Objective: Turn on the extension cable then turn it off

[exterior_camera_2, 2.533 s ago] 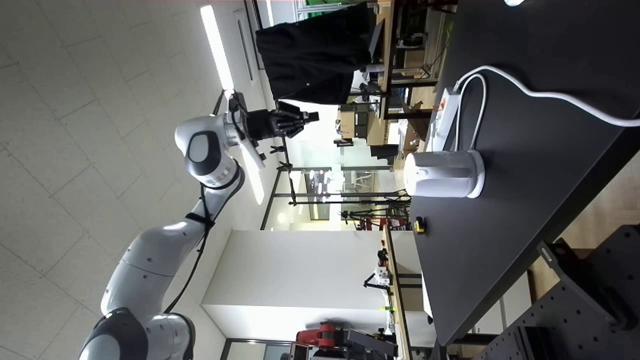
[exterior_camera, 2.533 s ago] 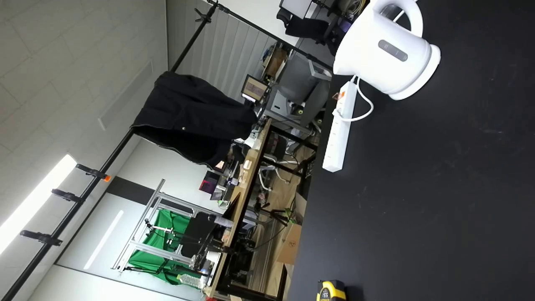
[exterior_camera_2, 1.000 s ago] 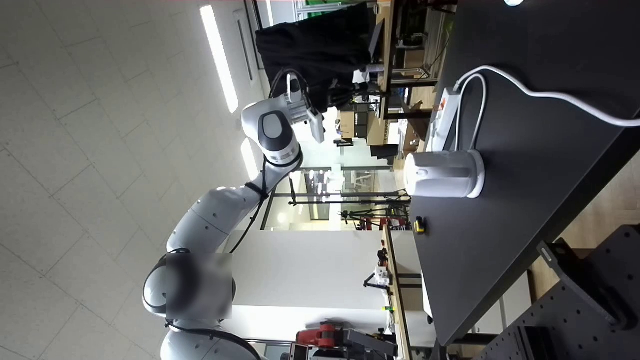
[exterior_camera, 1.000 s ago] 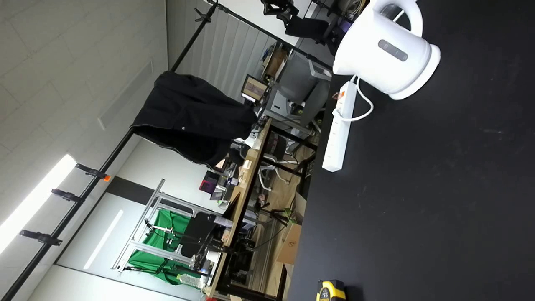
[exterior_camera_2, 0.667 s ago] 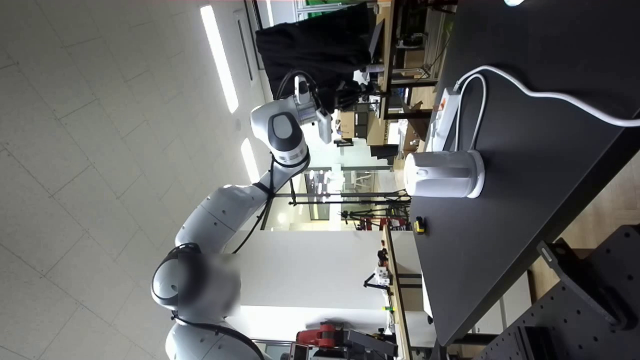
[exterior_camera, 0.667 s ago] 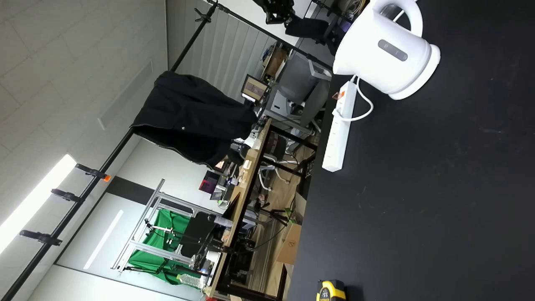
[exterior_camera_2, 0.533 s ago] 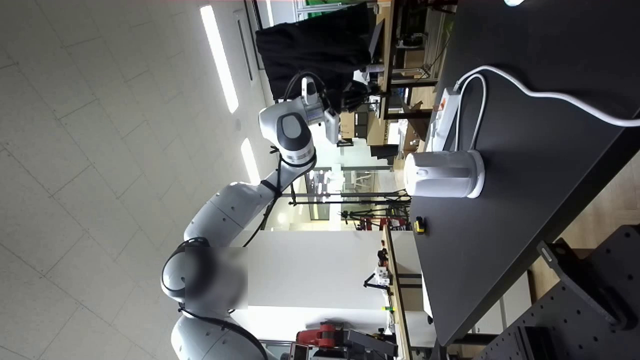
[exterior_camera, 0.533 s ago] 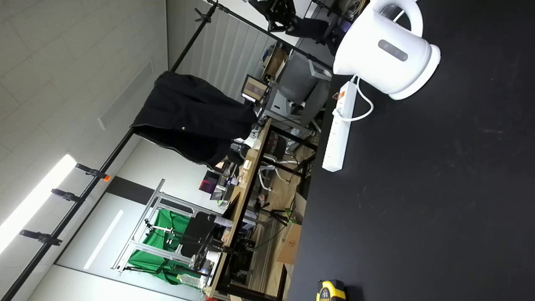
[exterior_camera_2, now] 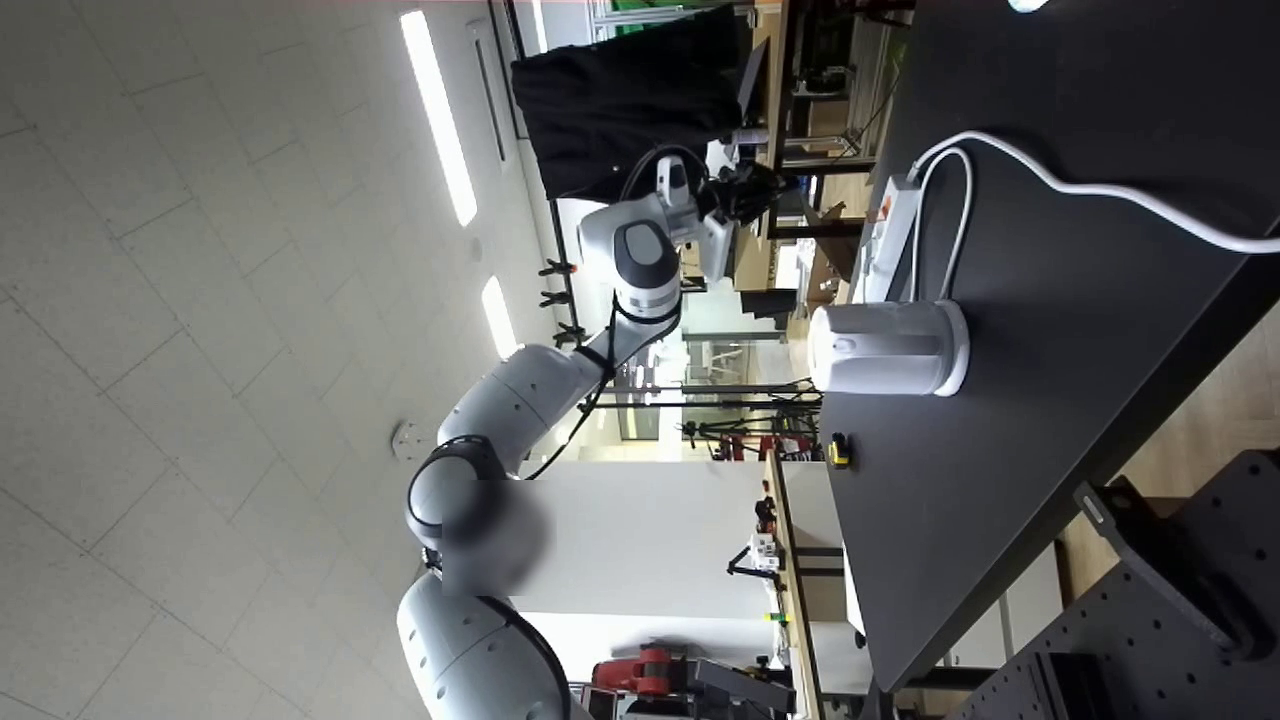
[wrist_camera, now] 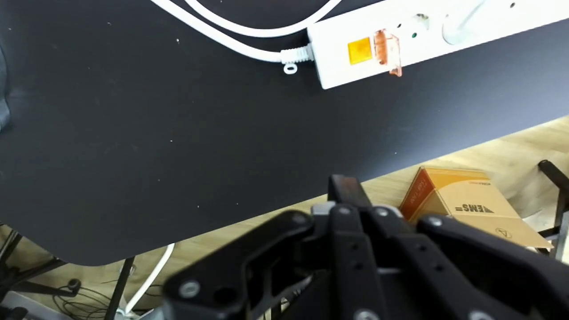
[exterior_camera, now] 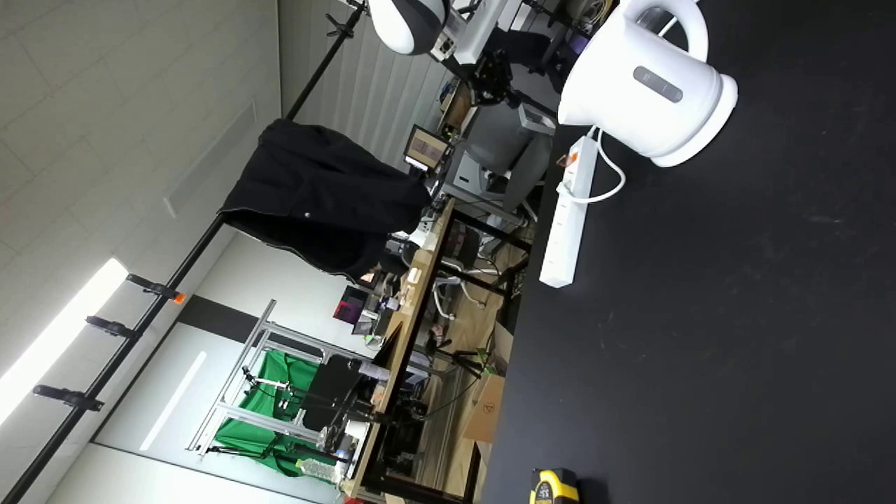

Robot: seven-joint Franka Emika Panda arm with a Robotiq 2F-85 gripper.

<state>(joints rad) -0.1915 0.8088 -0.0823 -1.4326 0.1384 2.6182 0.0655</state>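
Flat black table, pale-flecked | left: round, smooth white cord | black jointed gripper, tips together | right: slim, boxy white plastic power strip lying on the table, amber square switch, clear orange cover raised

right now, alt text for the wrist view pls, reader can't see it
A white plastic extension cable bar with a square amber switch lies on a black tabletop at upper right. Shut black jaws show below, apart from it; a brown cardboard box sits past the tabletop's edge.
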